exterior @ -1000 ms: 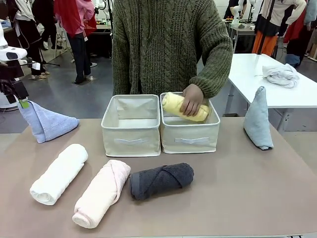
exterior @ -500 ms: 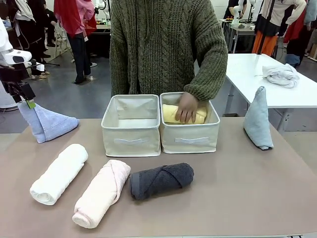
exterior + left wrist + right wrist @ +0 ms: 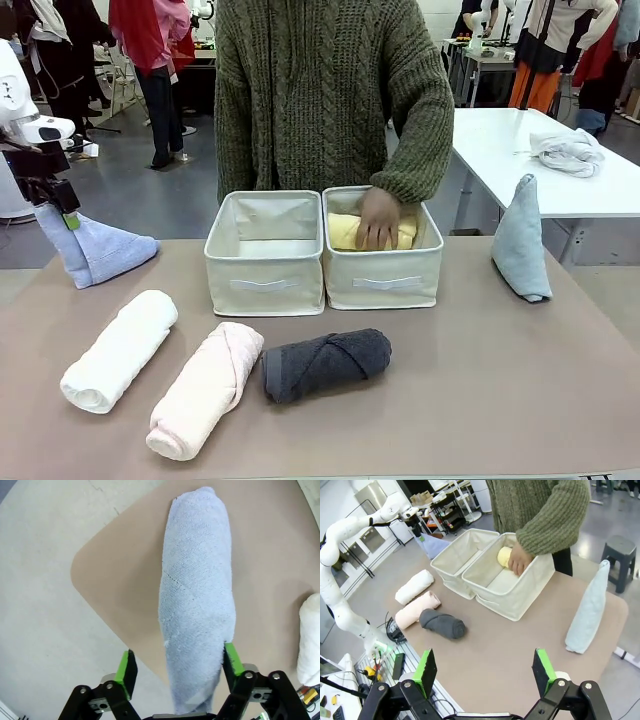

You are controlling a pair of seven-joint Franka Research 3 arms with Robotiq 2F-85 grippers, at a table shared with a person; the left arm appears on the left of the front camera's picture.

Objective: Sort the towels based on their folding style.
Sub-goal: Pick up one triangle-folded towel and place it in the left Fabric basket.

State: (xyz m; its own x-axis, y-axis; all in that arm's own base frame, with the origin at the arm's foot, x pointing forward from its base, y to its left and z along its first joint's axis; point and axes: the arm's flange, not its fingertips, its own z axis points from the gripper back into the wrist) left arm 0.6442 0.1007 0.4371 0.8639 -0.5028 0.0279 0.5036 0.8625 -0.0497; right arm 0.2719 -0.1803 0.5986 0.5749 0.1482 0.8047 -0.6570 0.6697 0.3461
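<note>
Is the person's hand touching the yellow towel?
Touching. In the front view the hand lies on the yellow towel inside the right box.

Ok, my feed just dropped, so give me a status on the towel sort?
Left claw closing, straddling top of blue cone towel. Right claw open, empty, above table. Person's hand on yellow roll inside box.

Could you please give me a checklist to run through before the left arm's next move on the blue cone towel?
1. Left pincer straddles the blue cone: ok.
2. Left pincer closed on it: not ok, still closing.
3. Person's hand out of the right box: not ok, resting on the yellow towel inside.
4. Left box free of towels: ok.
5. Right pincer out of the way: ok, open and holding nothing.
</note>
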